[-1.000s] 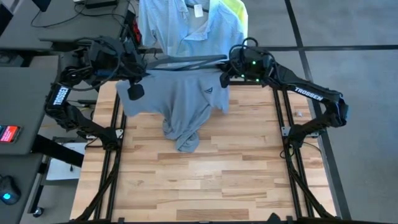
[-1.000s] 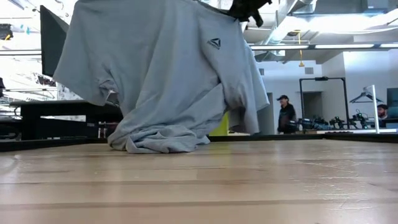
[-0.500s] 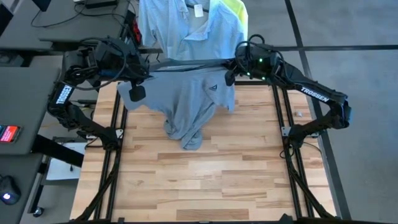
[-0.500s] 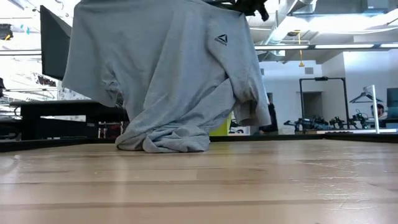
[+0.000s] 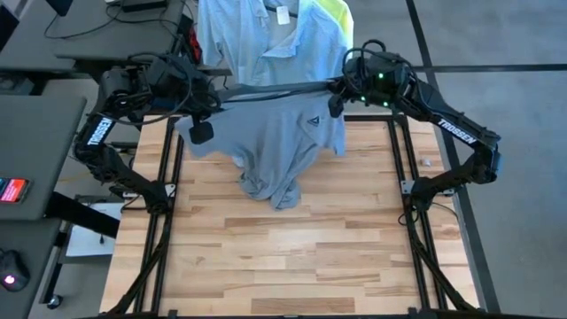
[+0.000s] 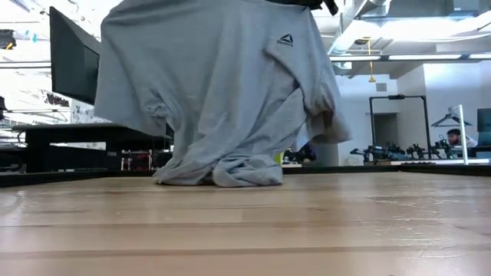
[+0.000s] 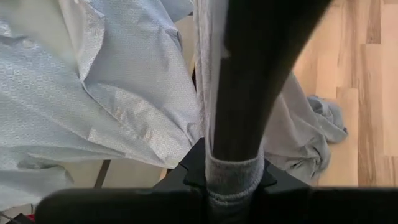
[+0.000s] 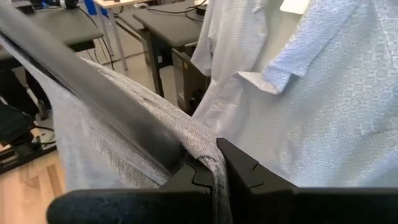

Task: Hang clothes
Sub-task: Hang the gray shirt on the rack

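The grey T-shirt (image 5: pixel 282 142) hangs from a dark hanger (image 5: pixel 266 91) above the far end of the wooden table (image 5: pixel 292 257), its hem bunched on the boards. The left gripper (image 5: pixel 205 102) and the right gripper (image 5: pixel 335 91) each pinch an end of shirt and hanger. Beyond it hang the pale blue collared shirt (image 5: pixel 266 40) and the neon-yellow T-shirt (image 5: pixel 338 19).

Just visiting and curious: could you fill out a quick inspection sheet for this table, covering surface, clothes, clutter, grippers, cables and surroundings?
Surface: wooden table, bare in front.
Job's things: grey T-shirt on a dark hanger, hem bunched on the table; blue shirt and yellow shirt hanging behind.
Clutter: nothing seen.
Grippers: left gripper and right gripper each shut on one hanger end with cloth.
Cables: on the left arm.
Surroundings: desks, a person far off.
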Tool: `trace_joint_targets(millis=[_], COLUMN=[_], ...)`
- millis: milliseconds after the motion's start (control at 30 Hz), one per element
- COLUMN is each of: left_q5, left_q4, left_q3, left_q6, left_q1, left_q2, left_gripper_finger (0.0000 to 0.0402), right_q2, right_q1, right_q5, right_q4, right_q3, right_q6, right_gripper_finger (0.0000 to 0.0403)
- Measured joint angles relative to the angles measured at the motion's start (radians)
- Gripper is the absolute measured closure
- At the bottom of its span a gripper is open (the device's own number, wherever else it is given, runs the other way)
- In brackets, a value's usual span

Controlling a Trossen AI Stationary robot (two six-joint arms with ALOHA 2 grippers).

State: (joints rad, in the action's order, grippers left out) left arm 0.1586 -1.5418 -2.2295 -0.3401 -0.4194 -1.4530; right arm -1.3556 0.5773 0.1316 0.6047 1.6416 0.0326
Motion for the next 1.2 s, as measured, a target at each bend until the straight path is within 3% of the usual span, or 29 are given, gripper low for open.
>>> trace_joint_targets(millis=[167,333,900,1200], left_q5=[0.01,0.116,0.152,0.12], left_q4=[0.007,0.001,-0.014,0.037], left_q3=[0.001,0.001,0.0,0.002], left_q6=[-0.006,0.024,-0.011,-0.007], left_q1=[-0.002,-0.022,-0.029,-0.068], left_q2=[-0.009,-0.019,-0.171,-0.192], left_gripper_finger=[0.0379,0.0379,0.0379,0.0379], right_q2=[0.001,0.001,0.002,-0.075], right_q1=[0.007,0.005,-0.051,-0.216], right_q5=[0.0,-0.01,-0.038,-0.062], right_q4=[0.011,0.013,0.005,0.082], right_q3=[0.009,0.019,0.156,0.163], right_q6=[0.001,0.013,0.11,0.178], right_gripper_finger=[0.0403,0.0403,0.0403,0.0403])
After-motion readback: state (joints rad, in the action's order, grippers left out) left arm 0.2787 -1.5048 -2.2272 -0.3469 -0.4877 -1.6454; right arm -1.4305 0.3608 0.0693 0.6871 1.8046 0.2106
